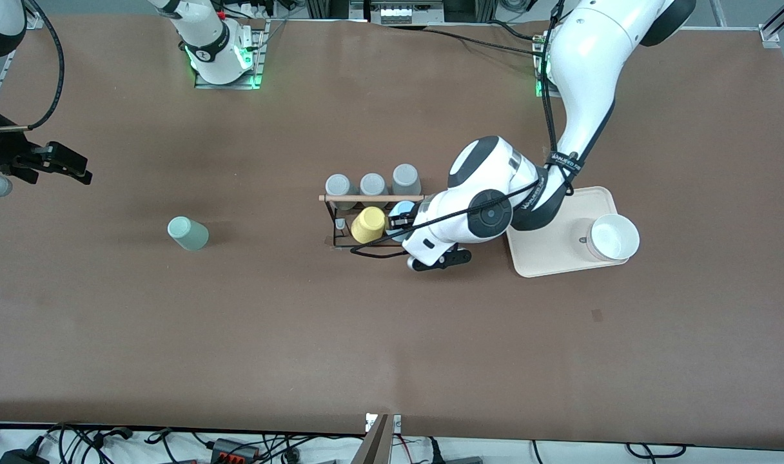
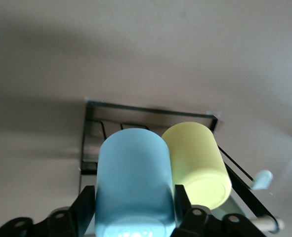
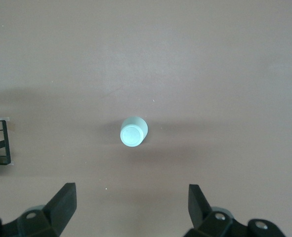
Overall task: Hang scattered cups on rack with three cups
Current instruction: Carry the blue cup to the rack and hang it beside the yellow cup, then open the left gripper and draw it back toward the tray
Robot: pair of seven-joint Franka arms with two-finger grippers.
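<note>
My left gripper (image 1: 401,221) is opening to let go of the light blue cup (image 1: 403,209) at the rack (image 1: 372,198), right beside the yellow cup (image 1: 368,224). In the left wrist view the blue cup (image 2: 133,177) sits between the fingers of the left gripper (image 2: 134,205), with the yellow cup (image 2: 197,163) and the black rack frame (image 2: 150,111) next to it. The pale mint green cup (image 1: 187,233) stands upside down on the table toward the right arm's end. My right gripper (image 1: 69,165) is open and empty over the table there; its wrist view shows the mint cup (image 3: 134,132) ahead of the gripper (image 3: 132,197).
Three grey cups (image 1: 373,185) sit on the rack's side farther from the front camera. A cream tray (image 1: 547,264) with a white bowl (image 1: 614,237) lies beside the rack toward the left arm's end, partly under the left arm.
</note>
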